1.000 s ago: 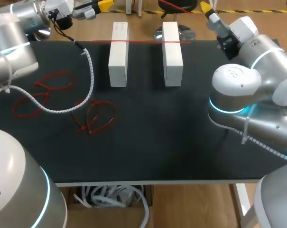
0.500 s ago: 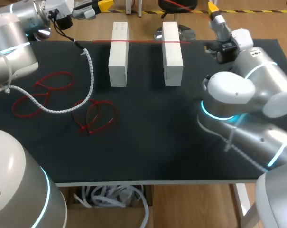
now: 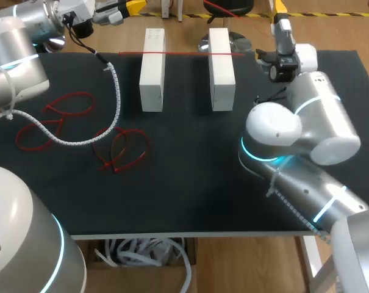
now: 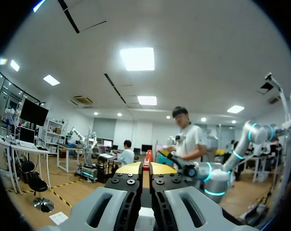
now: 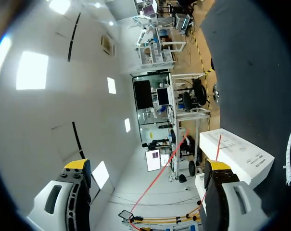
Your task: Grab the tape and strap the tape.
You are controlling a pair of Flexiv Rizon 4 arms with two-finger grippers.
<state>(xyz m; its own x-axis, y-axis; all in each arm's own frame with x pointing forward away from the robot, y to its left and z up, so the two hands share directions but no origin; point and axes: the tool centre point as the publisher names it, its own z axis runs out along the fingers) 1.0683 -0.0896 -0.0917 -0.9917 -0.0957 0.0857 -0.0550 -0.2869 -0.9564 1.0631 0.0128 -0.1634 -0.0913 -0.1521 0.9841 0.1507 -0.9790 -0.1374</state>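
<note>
Black table (image 3: 190,201) carries two white blocks (image 3: 152,70) at far edge; red tape (image 3: 184,54) lies straight across both tops. Red loops (image 3: 120,151) and coiled white cable (image 3: 115,91) sit left. Right gripper (image 5: 146,166) spread wide, holding nothing. Left gripper (image 4: 146,168) pinched together, seemingly on red sliver (image 4: 146,159).

No word, number or sign can be read anywhere. The left white block (image 3: 152,68) bears faint small marks on its top face, and they are too small to make out
</note>
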